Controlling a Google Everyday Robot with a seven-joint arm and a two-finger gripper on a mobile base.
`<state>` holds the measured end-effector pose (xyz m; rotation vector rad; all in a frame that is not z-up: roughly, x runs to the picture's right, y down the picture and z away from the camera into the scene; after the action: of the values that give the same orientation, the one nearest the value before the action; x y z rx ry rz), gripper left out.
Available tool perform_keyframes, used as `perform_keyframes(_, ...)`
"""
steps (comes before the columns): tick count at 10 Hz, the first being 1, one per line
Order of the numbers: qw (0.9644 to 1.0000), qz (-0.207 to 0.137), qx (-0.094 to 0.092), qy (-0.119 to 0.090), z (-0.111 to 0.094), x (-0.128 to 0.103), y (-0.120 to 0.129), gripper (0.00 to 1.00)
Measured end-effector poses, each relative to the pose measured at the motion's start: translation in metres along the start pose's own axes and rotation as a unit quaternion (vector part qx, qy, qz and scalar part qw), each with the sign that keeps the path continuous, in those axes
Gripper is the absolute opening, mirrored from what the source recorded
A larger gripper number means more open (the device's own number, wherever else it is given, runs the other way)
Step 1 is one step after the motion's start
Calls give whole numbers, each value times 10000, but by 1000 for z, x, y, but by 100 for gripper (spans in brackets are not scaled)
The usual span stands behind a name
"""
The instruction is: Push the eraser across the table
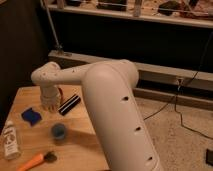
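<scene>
At the near edge of the table (77, 147) lies an orange-handled brush (34, 160) with its dark bristles pointing right. Just beyond it, at the left edge, a white bottle (10, 141) stands upright; its label carries dark print that cannot be read. A small round blue cup (59, 131) stands near the middle of the table. Farther back on the left sits a blue sponge (31, 116). The eraser (69, 104), black with white stripes and no readable brand, lies slantwise past the middle, toward the right edge. The hand (50, 104) hangs just left of the eraser, low over the table between it and the sponge; its fingers are closed and nothing shows in their grip. A sliver of an orange bowl (59, 91) peeks out behind the hand. Beyond the table, a black cable (192, 107) trails over the floor.
</scene>
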<state>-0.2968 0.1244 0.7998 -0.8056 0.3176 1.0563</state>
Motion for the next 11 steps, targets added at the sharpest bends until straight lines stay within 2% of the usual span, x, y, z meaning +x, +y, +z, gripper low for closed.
perform_keyframes(2, 9998, -60, 69, 164, 12, 0, -4, 0)
perform_keyframes(4, 9997, -88, 68, 233, 20, -4, -4, 0)
perform_keyframes(7, 9998, -28, 63, 172, 31, -12, -10, 0)
perform_keyframes(11, 9996, -31, 255, 78, 48, -15, -21, 0)
